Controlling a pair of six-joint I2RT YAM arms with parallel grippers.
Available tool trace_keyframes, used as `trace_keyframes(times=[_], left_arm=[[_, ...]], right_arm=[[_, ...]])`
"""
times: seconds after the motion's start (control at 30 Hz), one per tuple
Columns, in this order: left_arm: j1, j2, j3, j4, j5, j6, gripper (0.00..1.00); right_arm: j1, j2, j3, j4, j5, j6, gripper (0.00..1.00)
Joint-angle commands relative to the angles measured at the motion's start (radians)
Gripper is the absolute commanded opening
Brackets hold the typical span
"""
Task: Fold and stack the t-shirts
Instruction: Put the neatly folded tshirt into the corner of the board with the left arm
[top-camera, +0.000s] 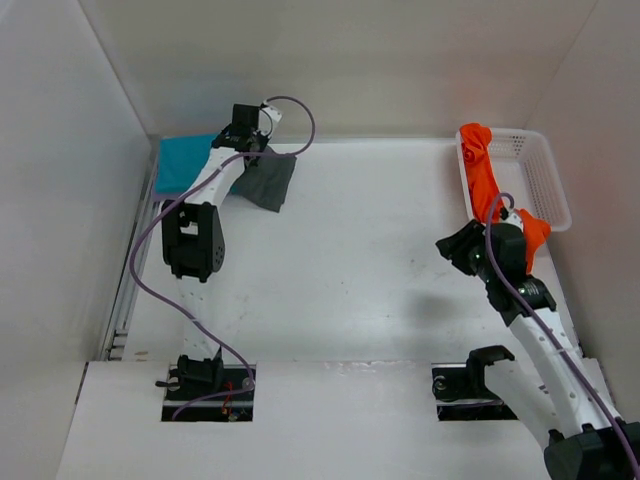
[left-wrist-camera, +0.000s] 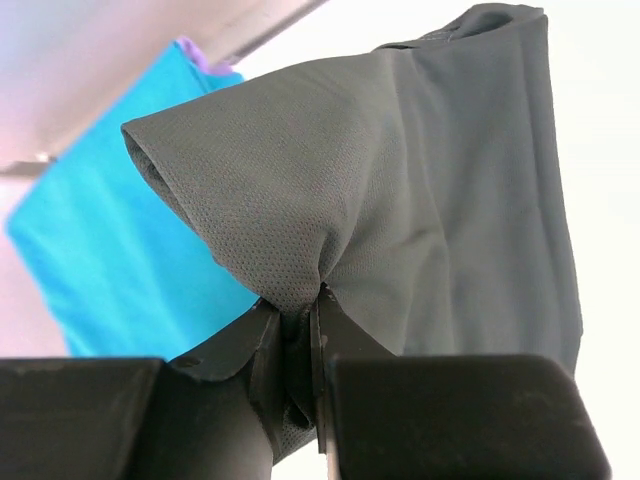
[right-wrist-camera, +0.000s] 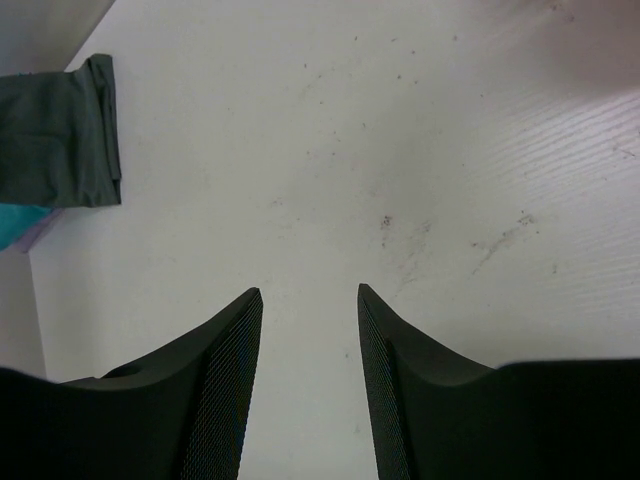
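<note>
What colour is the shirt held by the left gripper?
Dark grey shirt; best seen in the left wrist view.

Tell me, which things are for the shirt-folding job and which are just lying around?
For the job:
grey shirt, pinched in the left gripper
teal shirt
orange shirt
purple shirt, only an edge showing by the teal one

Just there:
basket, with the orange shirt hanging over its side
table
</note>
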Motion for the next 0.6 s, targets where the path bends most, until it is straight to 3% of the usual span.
trace_keyframes(times=[0.0,0.3,0.57], left_arm=[[0.026,0.007,0.079,0.031,-0.065,0.061,0.0],[0.135,0.032,0.231,0.018,-0.073,0.112,0.0],[0.248,0.007,0.24,-0.019,0.007,0.042,0.0]], right_arm=[[0.006,-0.04,-0.014,-0.025,0.023,-0.021,0.48],[-0.038,-0.104,-0.044,-0.075,0.013,-0.046,0.49],[-0.041,-0.098,-0.043,-0.072,0.012,-0.052,0.49]])
